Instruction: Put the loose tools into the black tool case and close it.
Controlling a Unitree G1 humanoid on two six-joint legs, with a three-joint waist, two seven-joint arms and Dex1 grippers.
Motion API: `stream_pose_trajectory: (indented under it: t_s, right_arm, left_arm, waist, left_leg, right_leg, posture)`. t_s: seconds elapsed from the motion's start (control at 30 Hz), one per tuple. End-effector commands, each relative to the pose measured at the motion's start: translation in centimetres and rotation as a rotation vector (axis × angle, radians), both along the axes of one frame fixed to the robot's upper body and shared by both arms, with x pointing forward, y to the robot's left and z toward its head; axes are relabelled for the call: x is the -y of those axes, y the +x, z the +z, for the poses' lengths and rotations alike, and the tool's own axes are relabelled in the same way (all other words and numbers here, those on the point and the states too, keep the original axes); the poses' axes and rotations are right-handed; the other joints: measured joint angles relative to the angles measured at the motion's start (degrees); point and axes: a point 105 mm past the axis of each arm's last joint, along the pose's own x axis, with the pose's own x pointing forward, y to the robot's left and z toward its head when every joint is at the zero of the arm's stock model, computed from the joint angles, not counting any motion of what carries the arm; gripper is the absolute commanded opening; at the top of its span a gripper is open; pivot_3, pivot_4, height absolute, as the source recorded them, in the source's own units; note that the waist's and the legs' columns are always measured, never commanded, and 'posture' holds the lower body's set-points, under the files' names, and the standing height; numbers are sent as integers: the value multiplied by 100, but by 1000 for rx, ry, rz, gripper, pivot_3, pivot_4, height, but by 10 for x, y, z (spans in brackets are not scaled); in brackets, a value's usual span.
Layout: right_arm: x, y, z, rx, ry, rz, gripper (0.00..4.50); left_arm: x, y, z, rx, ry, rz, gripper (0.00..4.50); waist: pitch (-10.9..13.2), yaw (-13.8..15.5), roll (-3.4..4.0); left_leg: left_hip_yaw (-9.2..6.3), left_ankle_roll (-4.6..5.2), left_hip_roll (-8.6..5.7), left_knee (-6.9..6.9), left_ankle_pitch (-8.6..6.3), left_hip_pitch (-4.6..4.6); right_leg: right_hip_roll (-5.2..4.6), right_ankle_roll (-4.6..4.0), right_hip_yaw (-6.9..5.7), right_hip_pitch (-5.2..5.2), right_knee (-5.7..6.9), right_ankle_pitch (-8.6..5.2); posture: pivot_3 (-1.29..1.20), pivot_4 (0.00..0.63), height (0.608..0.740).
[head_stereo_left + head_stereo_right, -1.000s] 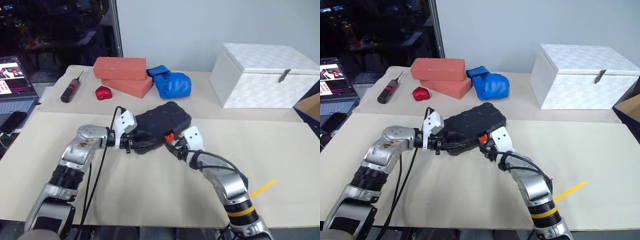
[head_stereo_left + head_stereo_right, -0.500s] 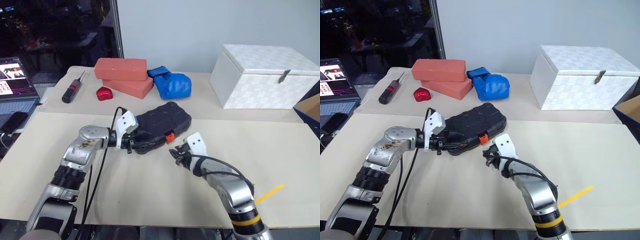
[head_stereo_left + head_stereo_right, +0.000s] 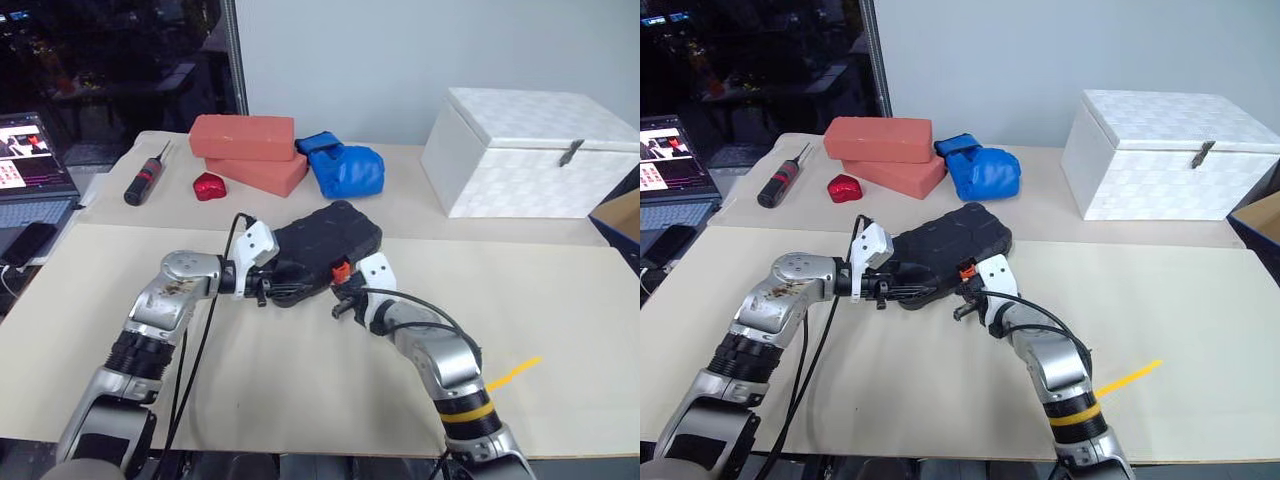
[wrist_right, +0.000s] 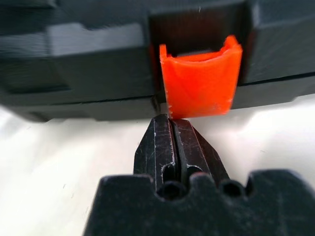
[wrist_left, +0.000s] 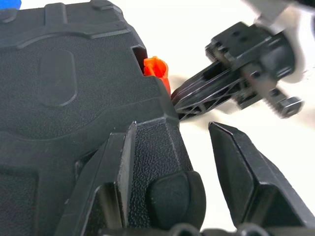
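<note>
The black tool case [image 3: 325, 240] lies closed in the middle of the table, its orange latch [image 3: 341, 270] on the near edge. My right gripper [image 4: 172, 120] is shut with nothing in it, its tips touching the lower edge of the latch [image 4: 201, 81]. At the case's left near corner my left gripper [image 3: 268, 290] stands open: one finger [image 5: 110, 167] rests over the corner of the case [image 5: 74, 98], the other stands clear beside it. A loose tool, the screwdriver, is in view at the back left.
A white box [image 3: 530, 150] stands at the back right. Two red bricks [image 3: 245, 150], a blue glove [image 3: 345, 168], a small red object [image 3: 207, 186] and a black-and-red screwdriver [image 3: 143, 178] lie along the back. A laptop [image 3: 30, 165] sits far left, and a yellow strip [image 3: 515, 372] lies near right.
The right gripper has drawn back a little from the case, then returned with its tips to the orange latch and closed its fingers. The left gripper and the case have stayed put.
</note>
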Motion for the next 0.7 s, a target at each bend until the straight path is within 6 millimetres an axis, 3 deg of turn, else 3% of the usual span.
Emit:
stream_pose_trajectory:
  t_s: [0.03, 0.2, 0.43, 0.57, 0.7]
  right_arm:
    - [-3, -27, 23, 85, 83, 109, 52]
    - [1, -21, 43, 179, 204, 55, 52]
    - [5, 3, 49, 284, 280, -36, 52]
    - [3, 14, 43, 318, 292, -62, 52]
    - [-2, 21, 17, 267, 234, -73, 52]
  left_arm:
    - [-3, -2, -21, -58, 40, 23, 2510]
    - [-3, -3, -23, -60, 39, 24, 2510]
    - [-3, -2, -24, -57, 38, 28, 2510]
    - [-3, -1, -26, -58, 40, 32, 2510]
    - [-1, 0, -27, -58, 39, 36, 2510]
  waist:
    - [-2, 1, 0]
    - [-3, -17, 3]
    - [-5, -8, 7]
    - [-5, -10, 8]
    - [-8, -16, 10]
  left_leg:
    - [0, 0, 0, -2, 0, 1]
    - [0, -1, 0, -4, -1, 10]
    - [0, -5, 1, -4, -3, 10]
    - [2, -1, 1, -8, -1, 4]
    - [1, 0, 1, -8, -1, 6]
  right_leg:
    - [-1, 2, 0, 1, -1, -1]
    - [0, -9, 0, 3, 1, 4]
    - [-3, -12, -1, 5, -9, 2]
    - [-2, -8, -1, 3, -13, -2]
    - [-2, -8, -1, 5, -11, -1]
  posture:
    - [0, 150, 740]
    - [0, 150, 740]
    - [0, 150, 740]
    - [0, 150, 740]
    - [0, 150, 740]
